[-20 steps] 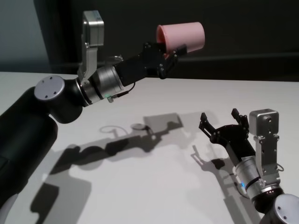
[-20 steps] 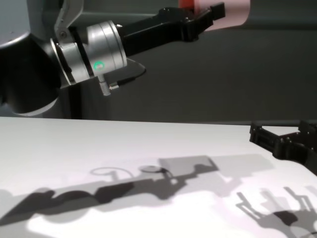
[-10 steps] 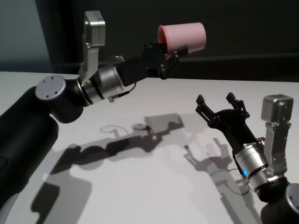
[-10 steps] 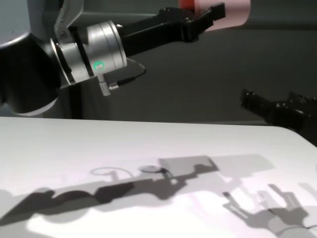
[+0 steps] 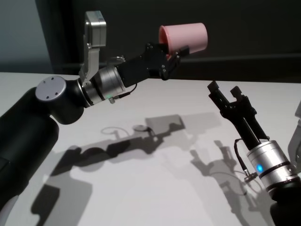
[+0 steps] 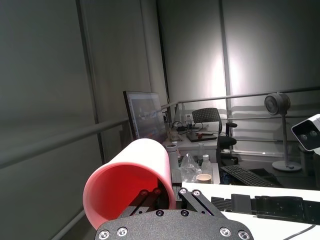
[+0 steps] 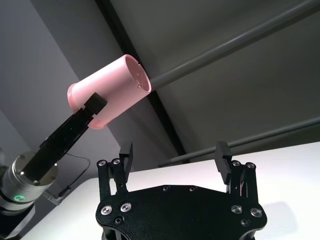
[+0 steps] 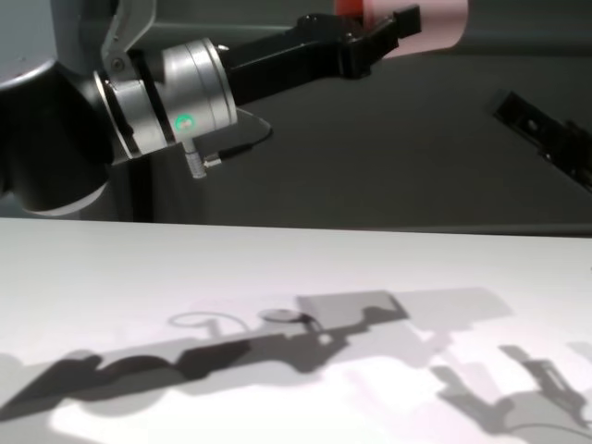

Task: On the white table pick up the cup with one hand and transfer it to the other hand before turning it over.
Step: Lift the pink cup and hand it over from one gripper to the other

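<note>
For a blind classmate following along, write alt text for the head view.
The left gripper holds a small pink plastic cup on its side, high above the white table. The open right gripper reaches up towards it from lower right, not touching.

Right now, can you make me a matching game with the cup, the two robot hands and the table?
Things:
1. pink cup
2. left gripper
3. right gripper
4. white table

States:
A. covered in arm shadows
B. open, holding nothing, raised toward the cup
C. lying on its side in the air
D. clamped on the cup's rim

Pairs: 1-C, 2-D, 3-B, 4-A
</note>
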`<state>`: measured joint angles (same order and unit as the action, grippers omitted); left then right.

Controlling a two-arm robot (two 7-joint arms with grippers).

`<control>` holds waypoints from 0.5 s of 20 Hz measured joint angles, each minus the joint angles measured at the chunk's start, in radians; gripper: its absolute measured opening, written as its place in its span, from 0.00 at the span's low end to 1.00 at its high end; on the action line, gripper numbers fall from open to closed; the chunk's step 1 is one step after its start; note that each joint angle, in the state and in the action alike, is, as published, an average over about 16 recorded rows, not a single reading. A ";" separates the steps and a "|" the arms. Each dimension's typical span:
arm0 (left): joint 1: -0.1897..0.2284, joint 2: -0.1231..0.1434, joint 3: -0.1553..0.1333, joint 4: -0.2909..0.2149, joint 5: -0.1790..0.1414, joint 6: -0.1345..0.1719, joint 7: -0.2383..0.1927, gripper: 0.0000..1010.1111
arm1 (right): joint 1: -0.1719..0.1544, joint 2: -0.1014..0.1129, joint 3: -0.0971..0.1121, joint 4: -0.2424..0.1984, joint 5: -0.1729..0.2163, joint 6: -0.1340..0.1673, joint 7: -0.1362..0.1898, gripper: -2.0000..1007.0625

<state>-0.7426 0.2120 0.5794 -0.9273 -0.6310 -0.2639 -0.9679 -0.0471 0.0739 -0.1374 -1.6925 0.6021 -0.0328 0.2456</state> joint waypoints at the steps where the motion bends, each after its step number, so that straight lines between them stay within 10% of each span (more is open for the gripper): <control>1: 0.000 0.000 0.000 0.000 0.000 0.000 0.000 0.05 | 0.002 -0.002 0.005 0.002 0.028 0.004 0.015 0.99; 10: 0.000 0.000 0.000 0.000 0.001 0.000 0.000 0.05 | 0.045 -0.022 0.031 0.062 0.271 0.069 0.155 0.99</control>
<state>-0.7426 0.2123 0.5796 -0.9277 -0.6304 -0.2641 -0.9678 -0.0018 0.0522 -0.1063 -1.6303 0.8736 0.0363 0.4011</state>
